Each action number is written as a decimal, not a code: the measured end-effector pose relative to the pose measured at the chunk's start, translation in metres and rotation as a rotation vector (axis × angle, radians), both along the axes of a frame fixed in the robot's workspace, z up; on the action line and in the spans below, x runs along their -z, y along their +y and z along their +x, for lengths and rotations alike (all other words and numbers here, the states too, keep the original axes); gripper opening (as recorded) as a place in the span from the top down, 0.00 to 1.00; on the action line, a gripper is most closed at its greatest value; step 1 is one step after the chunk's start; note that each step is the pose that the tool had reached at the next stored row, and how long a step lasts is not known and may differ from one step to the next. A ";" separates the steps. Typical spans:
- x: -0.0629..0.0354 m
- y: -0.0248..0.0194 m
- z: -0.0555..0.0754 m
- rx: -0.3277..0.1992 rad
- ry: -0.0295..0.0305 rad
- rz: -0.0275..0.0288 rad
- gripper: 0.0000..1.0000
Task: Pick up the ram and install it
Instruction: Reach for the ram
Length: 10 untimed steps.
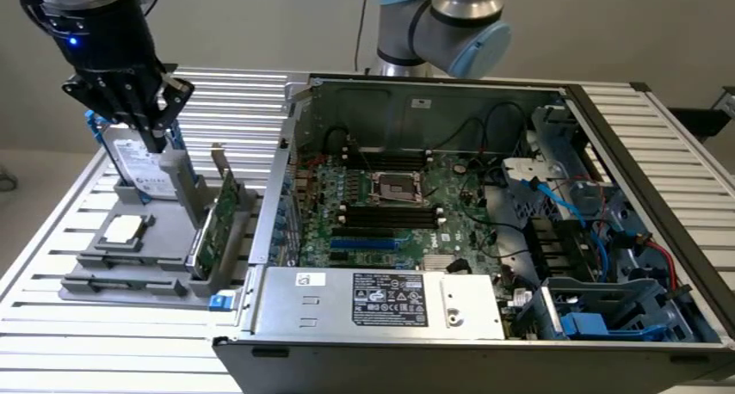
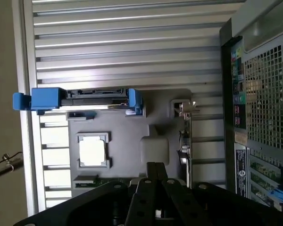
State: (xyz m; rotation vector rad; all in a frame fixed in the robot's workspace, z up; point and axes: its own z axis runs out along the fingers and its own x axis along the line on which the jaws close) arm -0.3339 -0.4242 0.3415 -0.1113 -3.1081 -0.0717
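- The gripper (image 1: 151, 134), fingers together and holding nothing, sits at about 10 o'clock in the exterior view.
- Directly under it stands a hard drive (image 1: 138, 166) with blue rails, upright in a grey fixture (image 1: 86, 261). Whether the fingertips touch the drive's top edge cannot be told.
- At 6 o'clock from the drive, a processor chip (image 1: 124, 230) lies flat in its pocket of the fixture.
- The ram (image 2: 87, 181) shows in the wrist view as a thin green edge in the fixture slot beyond the chip. It is partly covered by the gripper's black body.
- In the exterior view that slot lies at 6 o'clock from the chip, and the stick there is hard to make out.
- At 4 o'clock from the gripper, a green expansion card (image 1: 220, 226) stands on edge, between the fixture's pockets and the computer case (image 1: 287, 153).
- The case lies open at 3 o'clock, showing the motherboard (image 1: 460, 226), black memory slots (image 1: 391, 213) and a power supply (image 1: 379, 299) at its near end.
- The arm's blue-capped joint (image 1: 460, 33) rises at 12 o'clock behind the case.
- The slatted metal surface (image 1: 69, 351) has bare room at 7 o'clock of the fixture, and its edge runs close beside the fixture at 9 o'clock.
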 end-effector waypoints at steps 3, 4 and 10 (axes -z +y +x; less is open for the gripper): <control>0.0030 -0.0048 -0.004 0.000 0.0059 0.0000 0.89; 0.0040 -0.0064 -0.005 0.000 0.0079 0.0000 0.89; 0.0070 -0.0176 -0.015 -0.002 0.0113 0.0000 0.89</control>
